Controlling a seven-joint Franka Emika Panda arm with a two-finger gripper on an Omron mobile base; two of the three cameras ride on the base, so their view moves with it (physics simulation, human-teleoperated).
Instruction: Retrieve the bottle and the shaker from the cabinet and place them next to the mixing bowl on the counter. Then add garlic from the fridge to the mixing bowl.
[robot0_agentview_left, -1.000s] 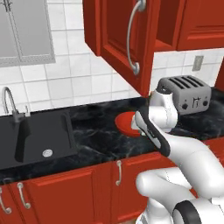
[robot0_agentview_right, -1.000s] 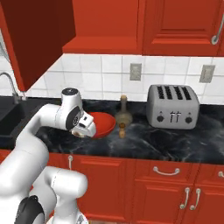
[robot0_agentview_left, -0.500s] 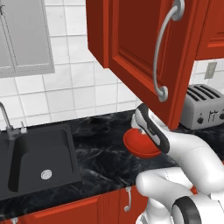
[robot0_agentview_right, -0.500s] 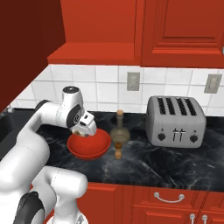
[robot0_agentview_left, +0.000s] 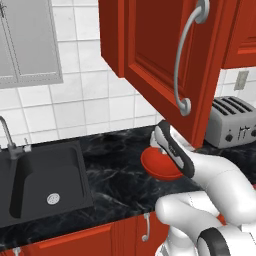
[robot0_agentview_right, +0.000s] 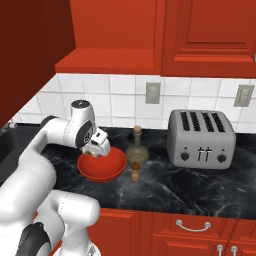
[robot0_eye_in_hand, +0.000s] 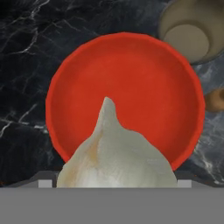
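Observation:
My gripper (robot0_agentview_right: 95, 149) hangs just above the red-orange mixing bowl (robot0_agentview_right: 102, 168) on the black counter (robot0_agentview_right: 190, 186), shut on the whitish garlic (robot0_eye_in_hand: 117, 160). In the hand view the garlic bulb sits close to the camera over the mixing bowl (robot0_eye_in_hand: 131, 74) between the fingertips. The olive-brown bottle (robot0_agentview_right: 136, 152) stands upright right of the bowl, and the small brown shaker (robot0_agentview_right: 134, 175) stands in front of it. From above, the bottle (robot0_eye_in_hand: 188, 37) and shaker (robot0_eye_in_hand: 215, 99) lie beside the bowl's rim. The cabinet door (robot0_agentview_left: 165, 65) stands open overhead.
A silver toaster (robot0_agentview_right: 200, 138) stands on the counter right of the bottle. A black sink (robot0_agentview_left: 42, 180) with a tap lies at the left. The open cabinet door juts out above my arm. Red base cabinets run under the counter.
The whole scene has shifted and grown larger as the base drove closer. The gripper stays over the bowl with the garlic in it.

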